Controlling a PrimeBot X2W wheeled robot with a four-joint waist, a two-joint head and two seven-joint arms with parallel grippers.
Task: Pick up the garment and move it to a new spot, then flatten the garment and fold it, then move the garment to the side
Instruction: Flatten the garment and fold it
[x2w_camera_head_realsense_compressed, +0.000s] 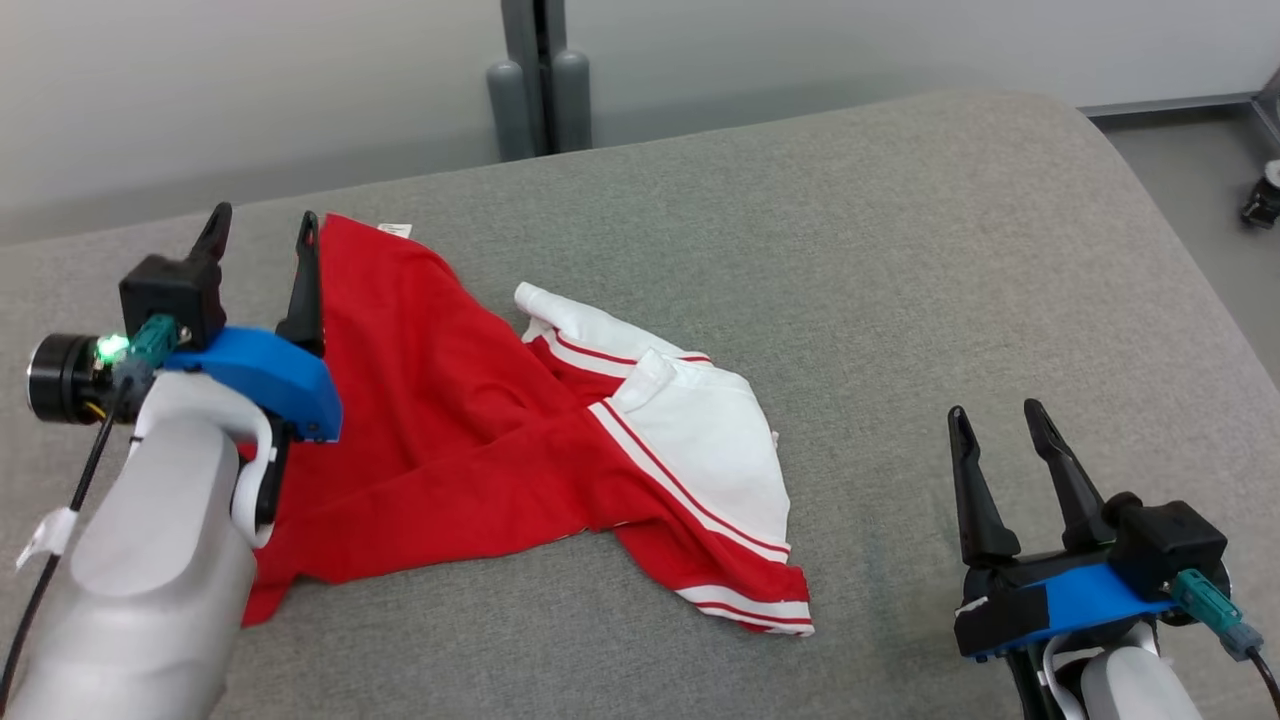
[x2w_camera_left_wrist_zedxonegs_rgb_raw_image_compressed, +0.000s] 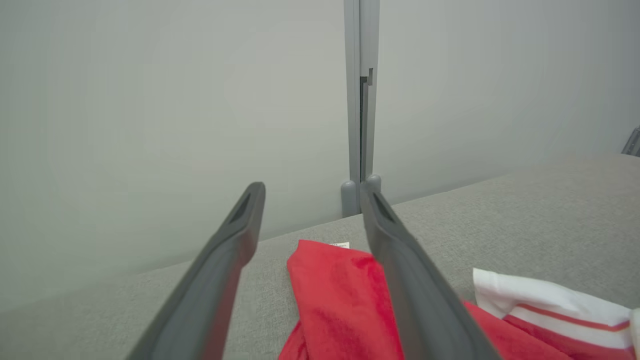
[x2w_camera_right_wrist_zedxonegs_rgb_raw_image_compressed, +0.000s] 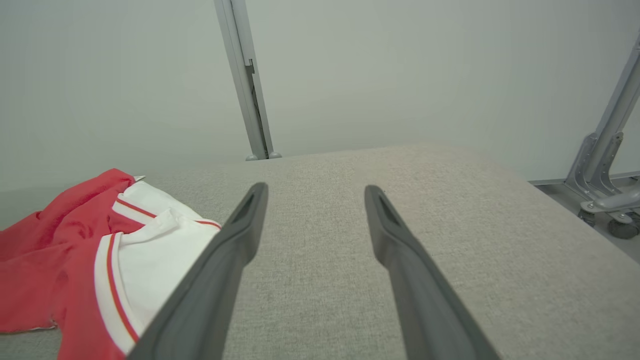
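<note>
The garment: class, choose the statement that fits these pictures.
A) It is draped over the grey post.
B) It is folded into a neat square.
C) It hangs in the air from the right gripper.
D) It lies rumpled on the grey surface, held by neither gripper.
D: the garment lies rumpled on the grey surface, and the left gripper and right gripper both stand open with nothing between their fingers.
</note>
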